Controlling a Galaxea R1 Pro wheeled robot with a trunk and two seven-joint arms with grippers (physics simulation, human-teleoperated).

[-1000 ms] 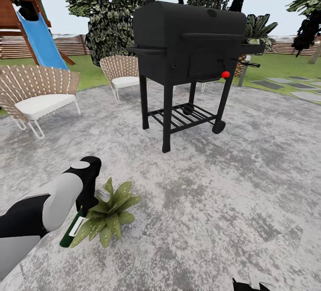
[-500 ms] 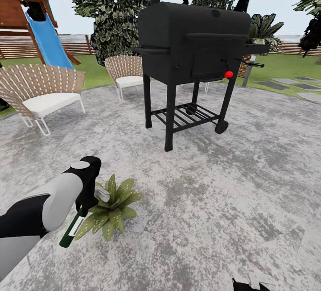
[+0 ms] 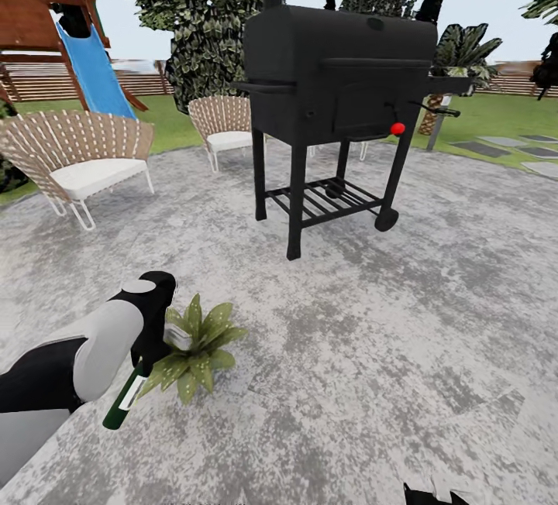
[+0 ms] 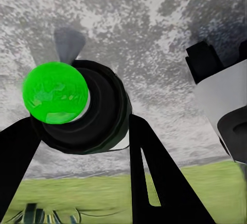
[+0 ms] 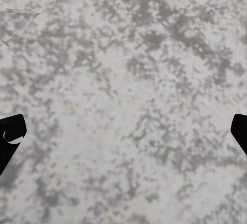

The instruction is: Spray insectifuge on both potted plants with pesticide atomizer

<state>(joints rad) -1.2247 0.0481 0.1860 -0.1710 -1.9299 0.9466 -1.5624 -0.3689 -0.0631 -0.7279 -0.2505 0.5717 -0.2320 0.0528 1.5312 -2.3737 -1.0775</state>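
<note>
In the head view my left gripper (image 3: 149,356) is shut on the pesticide atomizer (image 3: 122,406), a slim dark bottle with a white label that tilts down to the left. Just right of it a potted plant (image 3: 195,346) spreads its green leaves over the grey stone patio (image 3: 372,350). The left wrist view shows the atomizer (image 4: 95,112) end-on, its black top with a round green button toward the camera, between the black fingers (image 4: 154,177) of the left gripper (image 4: 85,123). My right gripper (image 5: 123,131) hangs open over bare stone; its black tips (image 3: 434,496) peek in at the head view's bottom edge.
A black barbecue grill (image 3: 341,94) on legs stands mid-patio ahead. Two wicker chairs (image 3: 77,152) (image 3: 225,125) sit at the left and behind the grill. A blue slide (image 3: 93,71), a wooden fence, trees and lawn lie beyond.
The whole head view has shifted slightly, so the camera moved: grill, chairs and plant sit a little further right. My left arm keeps its hold on the atomizer.
</note>
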